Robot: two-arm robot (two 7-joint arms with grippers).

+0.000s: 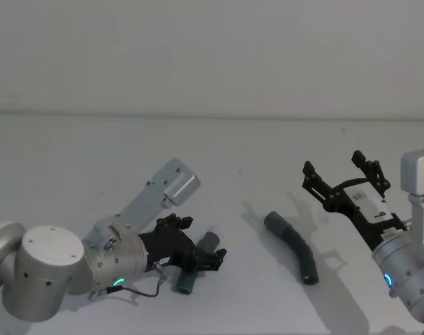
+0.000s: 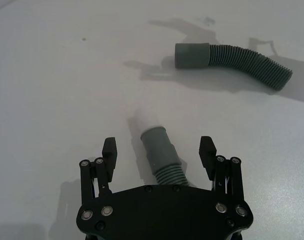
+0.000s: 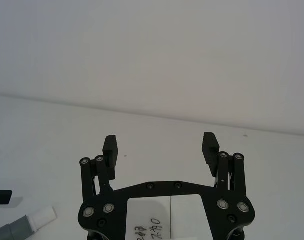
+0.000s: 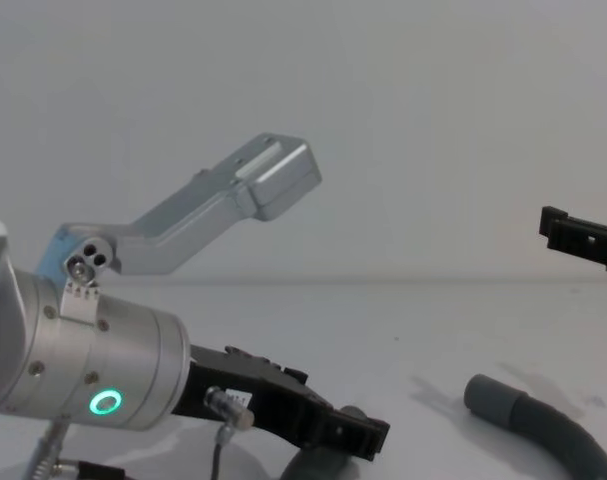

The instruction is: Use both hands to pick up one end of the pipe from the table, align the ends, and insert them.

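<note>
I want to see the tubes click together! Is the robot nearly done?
Not yet. Nothing is done: both pipe pieces lie apart on the table. In hand: the left end effector is open around the near piece, not gripping it. The right end effector is open, above the table, away from the other piece. Left: grab both, line up the ends, push them together.
</note>
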